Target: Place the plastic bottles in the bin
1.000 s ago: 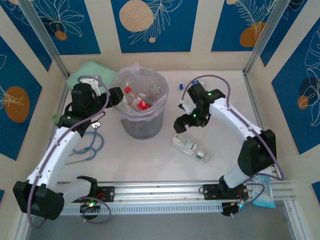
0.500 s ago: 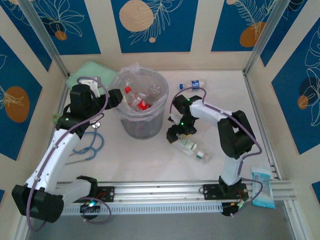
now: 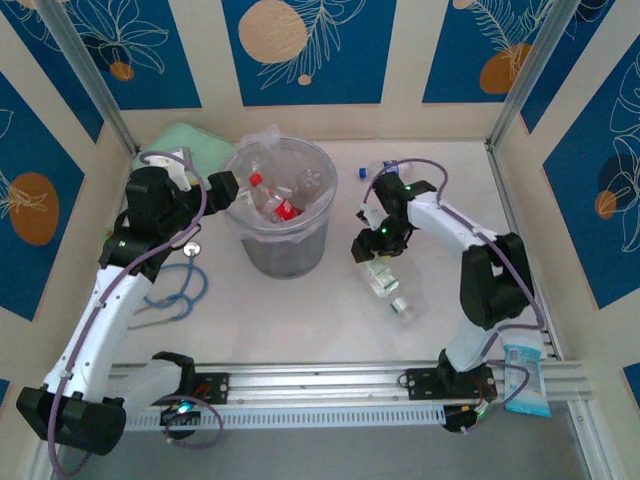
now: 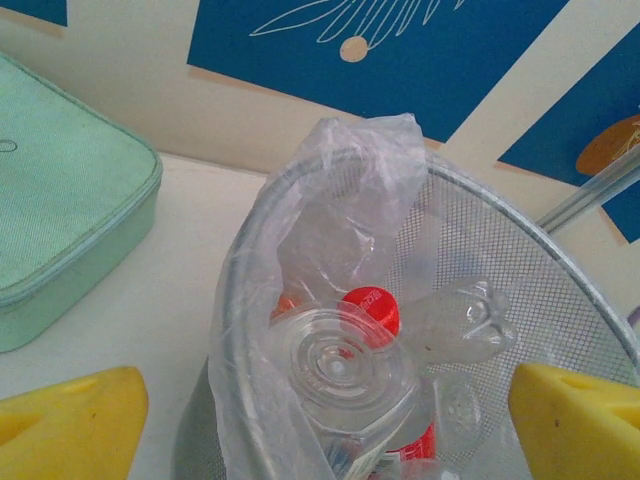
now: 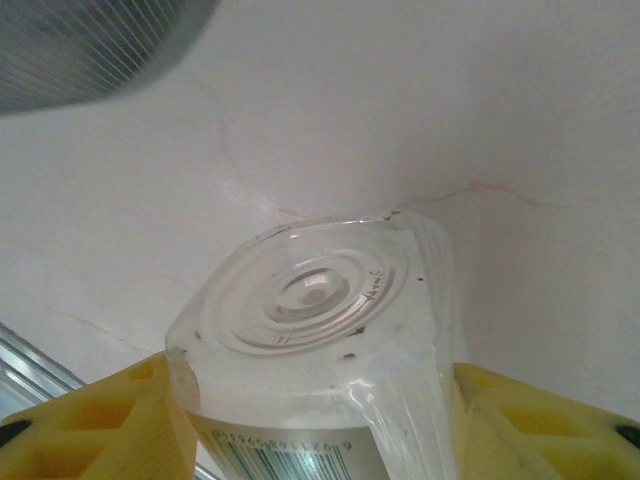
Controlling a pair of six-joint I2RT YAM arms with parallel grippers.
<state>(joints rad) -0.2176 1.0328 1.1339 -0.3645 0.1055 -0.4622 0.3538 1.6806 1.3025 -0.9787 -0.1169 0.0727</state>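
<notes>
My right gripper (image 3: 372, 250) (image 5: 320, 410) is shut on a clear plastic bottle (image 3: 385, 285) (image 5: 320, 330) with a white label and a green cap, right of the bin; its base faces the wrist camera between the yellow fingers (image 5: 90, 420). The bottle slants toward the near edge, cap end low. The grey mesh bin (image 3: 300, 255) (image 4: 500, 250), lined with a clear bag, holds several bottles, one with a red cap (image 3: 256, 180) (image 4: 372, 305). My left gripper (image 3: 225, 190) (image 4: 325, 420) hangs open at the bin's left rim, nothing between its fingers. A blue-capped bottle (image 3: 388, 167) lies behind the right arm.
A mint-green flat case (image 3: 175, 140) (image 4: 60, 230) sits at the back left. A blue loop of cord (image 3: 180, 285) lies left of the bin under the left arm. A blue packet (image 3: 525, 375) rests on the front rail at the right.
My right gripper has come onto the green-capped bottle and shut on it, swinging it to a steeper slant. The left gripper has drawn slightly back to the left.
</notes>
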